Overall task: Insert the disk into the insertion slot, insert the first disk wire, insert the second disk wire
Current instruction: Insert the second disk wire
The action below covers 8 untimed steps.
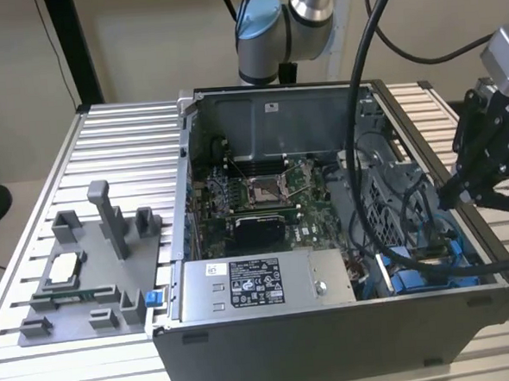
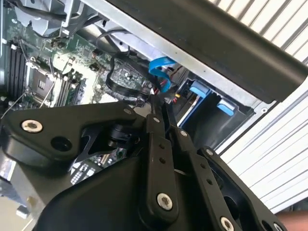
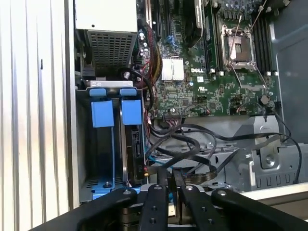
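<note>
Ribbed aluminium counter (image 1: 62, 150) carries an open black desktop computer case (image 1: 333, 341), and the black two-fingered gripper (image 3: 171, 173) hangs over the corner that houses the grey perforated sheet-metal insertion slot (image 3: 98, 159). Seen in the first wrist view, the black slab-shaped disk (image 3: 134, 144) appears already seated on edge in that slot under blue plastic tabs (image 3: 102, 114), its long axis running straight away from the jaws and its near end just beside them. Those jaws are drawn narrow, almost together, next to a small black wire connector (image 3: 148, 168) at the disk's near end; whether they pinch it I cannot tell.
</note>
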Motion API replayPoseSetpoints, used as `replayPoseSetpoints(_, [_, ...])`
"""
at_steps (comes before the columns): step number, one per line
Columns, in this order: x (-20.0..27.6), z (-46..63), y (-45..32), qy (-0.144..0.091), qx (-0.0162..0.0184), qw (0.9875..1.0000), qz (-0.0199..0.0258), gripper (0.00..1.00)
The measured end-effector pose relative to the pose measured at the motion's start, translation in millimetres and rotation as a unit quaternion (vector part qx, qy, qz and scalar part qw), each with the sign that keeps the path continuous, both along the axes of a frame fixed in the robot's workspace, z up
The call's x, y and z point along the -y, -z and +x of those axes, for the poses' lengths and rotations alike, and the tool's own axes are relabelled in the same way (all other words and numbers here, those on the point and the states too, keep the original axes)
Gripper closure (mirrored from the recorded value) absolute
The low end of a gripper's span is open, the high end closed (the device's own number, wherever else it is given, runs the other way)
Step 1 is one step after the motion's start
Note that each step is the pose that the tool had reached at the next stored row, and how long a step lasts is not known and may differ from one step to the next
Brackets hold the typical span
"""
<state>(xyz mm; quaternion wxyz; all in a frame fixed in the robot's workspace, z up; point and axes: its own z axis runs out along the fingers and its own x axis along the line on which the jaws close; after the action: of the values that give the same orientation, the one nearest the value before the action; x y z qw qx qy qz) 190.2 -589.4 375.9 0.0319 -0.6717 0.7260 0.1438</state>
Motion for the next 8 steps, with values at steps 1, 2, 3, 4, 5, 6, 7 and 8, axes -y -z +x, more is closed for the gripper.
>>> replayPoseSetpoints(1, [0.0,-0.7,-4.0,0.0,0.0,1.0,0.0001,1.0])
replayPoseSetpoints(2, [0.0,-1.5,-9.0,0.0,0.0,1.0,0.0001,1.0])
replayPoseSetpoints(3, [0.0,-2.1,-13.6,0.0,0.0,1.0,0.0,1.0])
replayPoseSetpoints(4, [0.0,-2.7,-18.3,0.0,0.0,1.0,0.0001,1.0])
replayPoseSetpoints(5, [0.0,-3.3,-22.5,0.0,0.0,1.0,0.0001,1.0])
replayPoseSetpoints(6, [0.0,-3.8,-26.6,0.0,0.0,1.0,0.0,1.0])
replayPoseSetpoints(7, [0.0,-4.1,-29.5,0.0,0.0,1.0,0.0,1.0])
replayPoseSetpoints(8, [0.0,-4.2,-30.4,0.0,0.0,1.0,0.0001,1.0])
